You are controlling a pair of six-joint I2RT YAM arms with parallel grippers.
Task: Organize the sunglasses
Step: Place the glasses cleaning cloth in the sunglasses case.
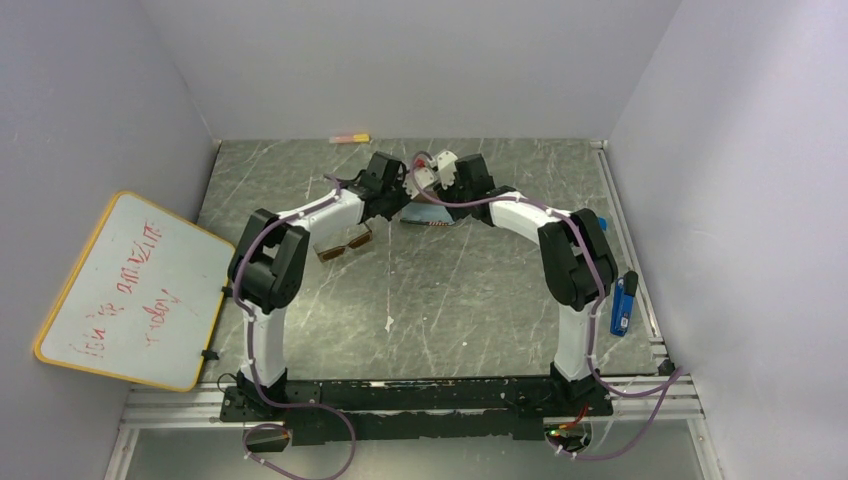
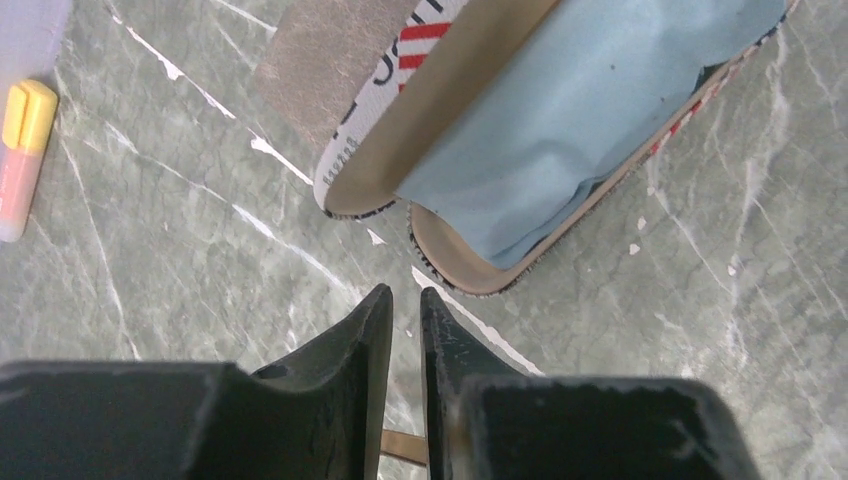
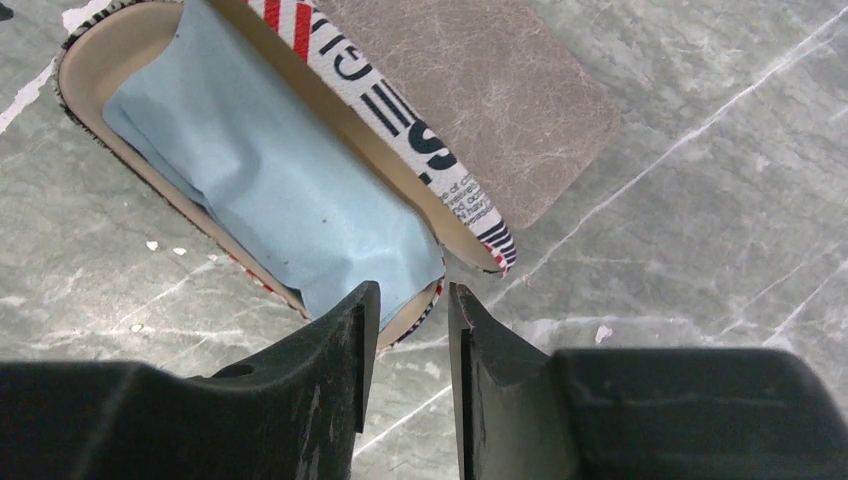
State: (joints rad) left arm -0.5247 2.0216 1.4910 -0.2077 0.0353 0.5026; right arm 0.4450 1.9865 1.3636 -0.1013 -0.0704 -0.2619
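The amber-lensed thin-frame sunglasses (image 1: 345, 243) lie on the table under my left forearm. The black-framed pair is out of view. An oblong printed case (image 1: 432, 218) lies open at the far middle, with a light-blue cloth (image 2: 580, 110) spread in its tan-lined tray (image 2: 450, 268). My left gripper (image 2: 405, 292) hovers just short of the case's near end, its jaws almost together and gripping nothing. A thin tan strip that I cannot identify shows in the gap low down. My right gripper (image 3: 412, 288) is at the case's other end, over the cloth (image 3: 270, 180), its jaws slightly apart and empty.
The case's lid (image 3: 400, 110) stands raised, with a brown flap (image 3: 490, 90) lying flat beyond it. A yellow-pink marker (image 2: 25, 150) lies by the back wall. A whiteboard (image 1: 135, 290) leans at the left. A blue tool (image 1: 622, 300) sits at the right edge.
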